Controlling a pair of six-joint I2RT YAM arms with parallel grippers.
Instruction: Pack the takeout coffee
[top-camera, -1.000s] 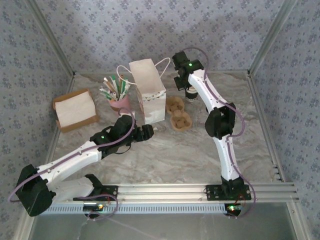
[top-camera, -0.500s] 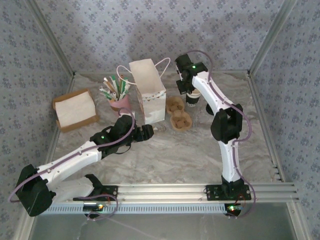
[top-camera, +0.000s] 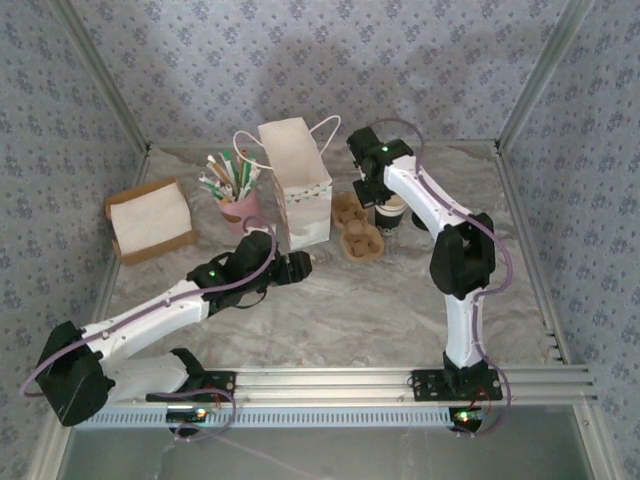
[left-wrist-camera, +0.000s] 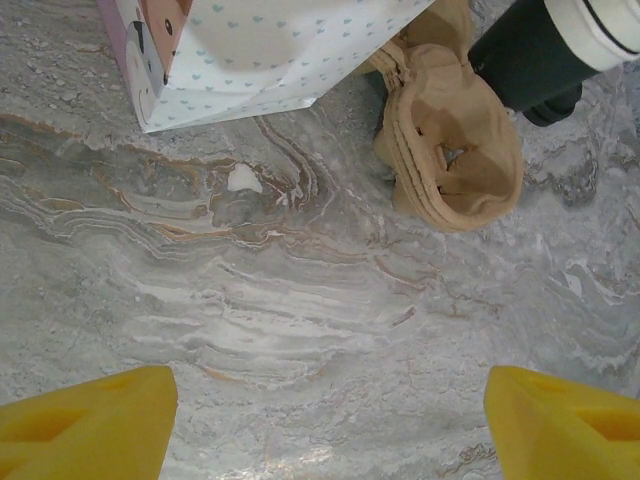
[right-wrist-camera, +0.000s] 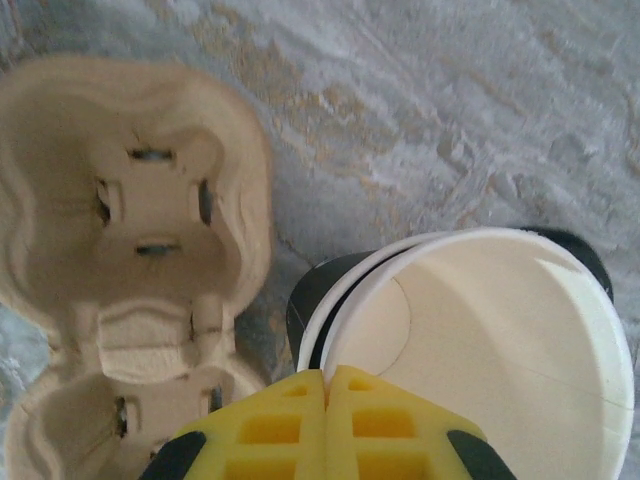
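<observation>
A dark-walled paper cup with a cream inside stands just right of the tan pulp cup carrier. My right gripper is shut on the cup's near rim, where a second rim shows nested close inside the first. From above, the cup sits under the right gripper, beside the carrier. The takeout coffee cup is in view. My left gripper is open and holds nothing. It hovers over bare marble in front of the carrier and the cup.
A white paper bag with handles stands upright left of the carrier; its base lies just ahead of the left gripper. A pink cup of straws and a cardboard box of napkins stand at the left.
The right arm has carried the cup nearer, from behind the carrier to its right side. The left gripper has shifted slightly right and stays open.
</observation>
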